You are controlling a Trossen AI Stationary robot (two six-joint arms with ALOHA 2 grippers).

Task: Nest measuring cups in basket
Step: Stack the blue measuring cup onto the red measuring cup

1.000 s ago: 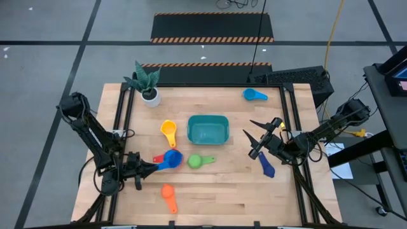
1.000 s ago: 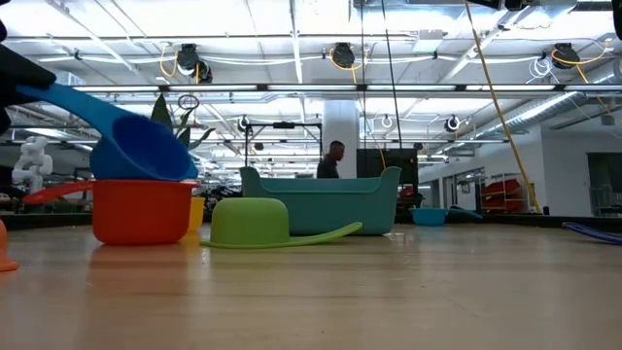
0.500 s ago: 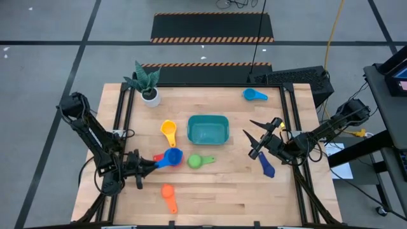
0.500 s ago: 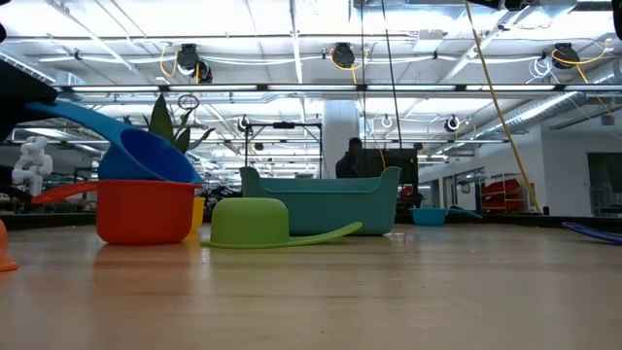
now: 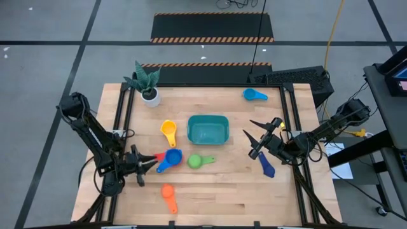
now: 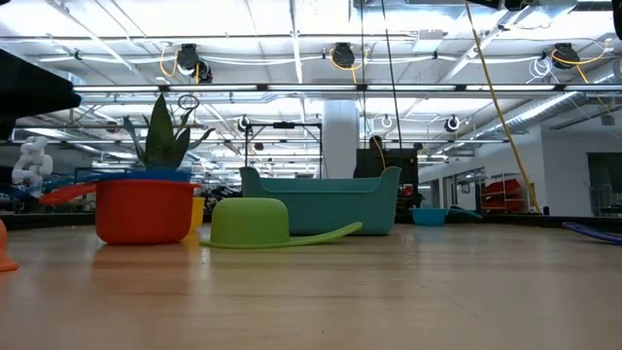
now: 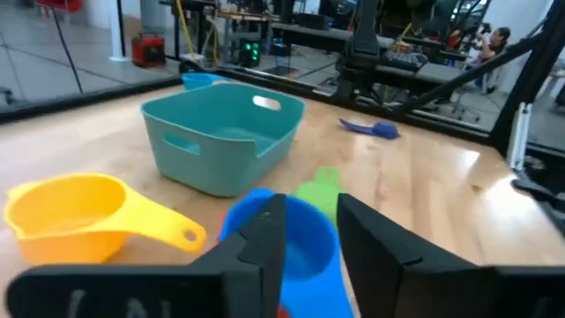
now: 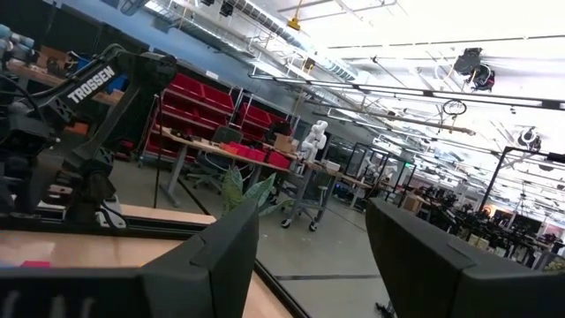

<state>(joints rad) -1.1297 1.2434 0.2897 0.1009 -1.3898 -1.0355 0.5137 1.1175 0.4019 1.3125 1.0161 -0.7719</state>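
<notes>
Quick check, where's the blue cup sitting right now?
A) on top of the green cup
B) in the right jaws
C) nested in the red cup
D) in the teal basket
C: the blue cup sits down inside the red cup, level with its rim in the low view; the basket holds nothing, and the green cup lies apart.
</notes>
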